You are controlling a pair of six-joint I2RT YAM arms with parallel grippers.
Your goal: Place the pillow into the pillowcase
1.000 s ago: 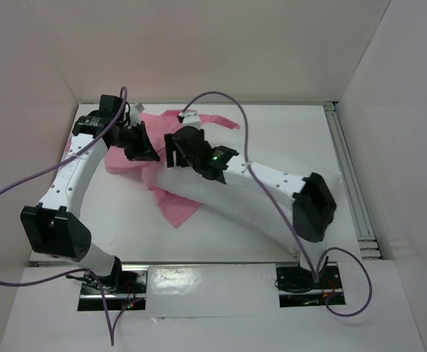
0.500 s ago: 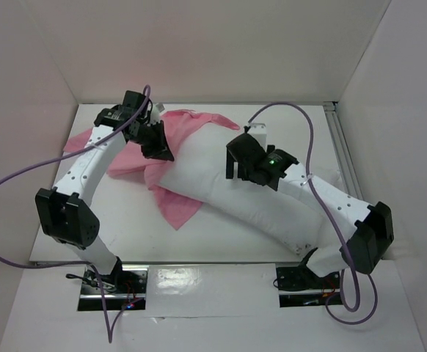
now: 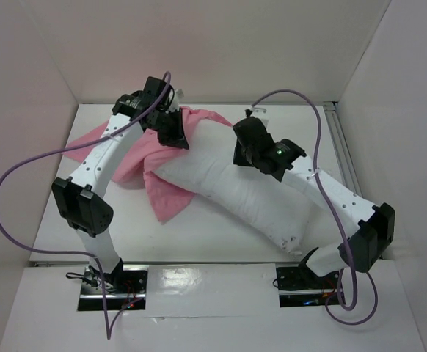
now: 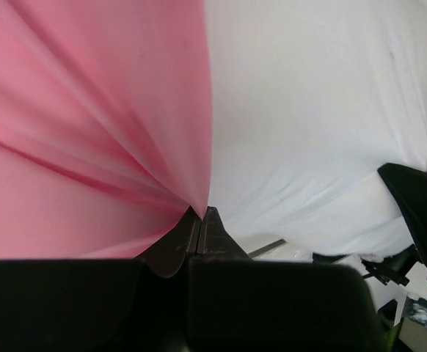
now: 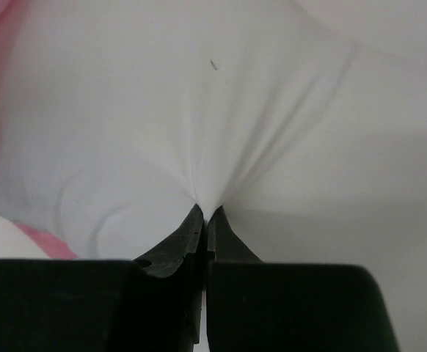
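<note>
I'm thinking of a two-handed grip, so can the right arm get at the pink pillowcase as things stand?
Probably not straight away. The right gripper is shut on a pinch of the pillow, so it would have to let go first. The pillowcase itself lies close by, toward the left arm.

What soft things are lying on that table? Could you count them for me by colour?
White: 1, the pillow
Pink: 1, the pillowcase
Total: 2
</note>
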